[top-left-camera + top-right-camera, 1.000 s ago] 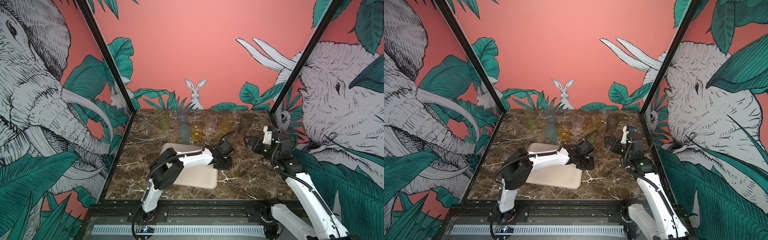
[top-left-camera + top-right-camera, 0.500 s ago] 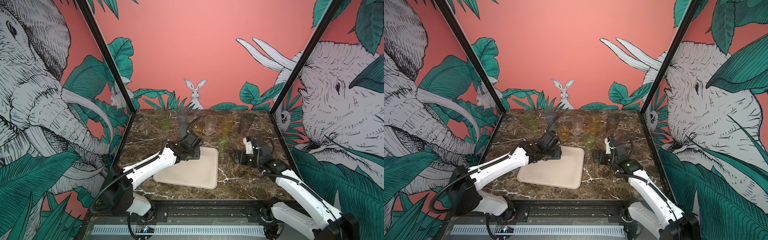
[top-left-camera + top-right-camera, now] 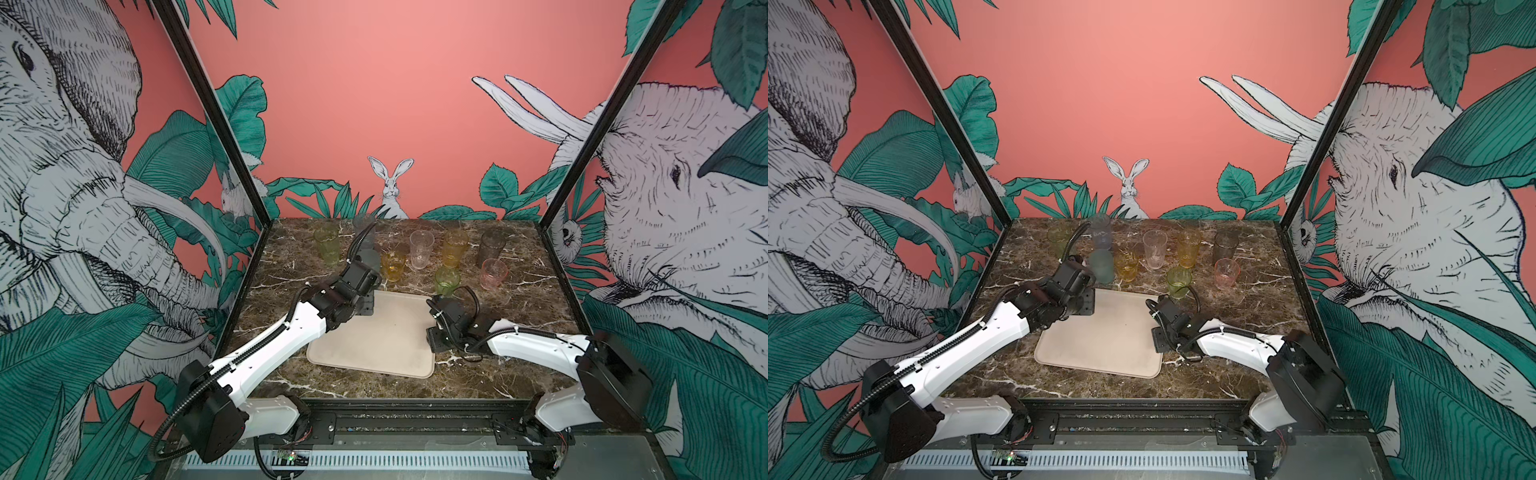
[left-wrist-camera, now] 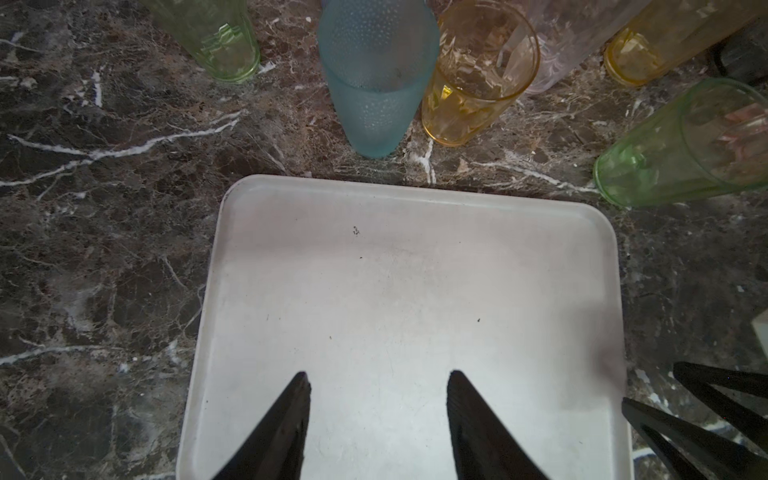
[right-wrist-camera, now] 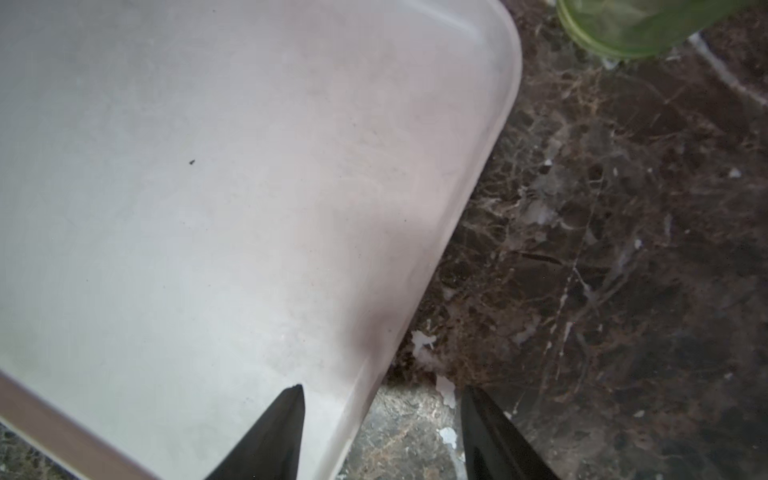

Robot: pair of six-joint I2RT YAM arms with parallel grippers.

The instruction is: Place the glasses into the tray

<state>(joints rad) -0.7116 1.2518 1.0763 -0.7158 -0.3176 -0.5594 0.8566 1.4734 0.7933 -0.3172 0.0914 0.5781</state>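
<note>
The cream tray [image 3: 374,336] [image 3: 1100,338] lies empty on the marble, also filling the left wrist view [image 4: 407,282] and the right wrist view [image 5: 199,199]. Behind it stand the glasses: tall yellow-green [image 3: 327,247], pale blue [image 3: 1100,230], frosted teal [image 3: 1101,266] [image 4: 376,83], short amber [image 3: 392,266], clear [image 3: 421,248], tall amber [image 3: 454,248], smoky grey [image 3: 492,246], pink [image 3: 493,273] and short green [image 3: 447,280] [image 5: 636,25]. My left gripper [image 3: 365,305] [image 4: 379,378] hangs open over the tray's far left part, holding nothing. My right gripper [image 3: 434,340] [image 5: 383,391] is open, its fingers straddling the tray's right rim.
Black frame posts [image 3: 569,166] and printed walls close in both sides and the back. The right gripper's fingers [image 4: 706,415] show at the tray's edge in the left wrist view. The table's front edge [image 3: 395,399] runs just below the tray.
The left arm has swung from right of the tray back to its far left part, and its jaws have widened. The right arm has come down to the tray's right rim, jaws narrowing.
</note>
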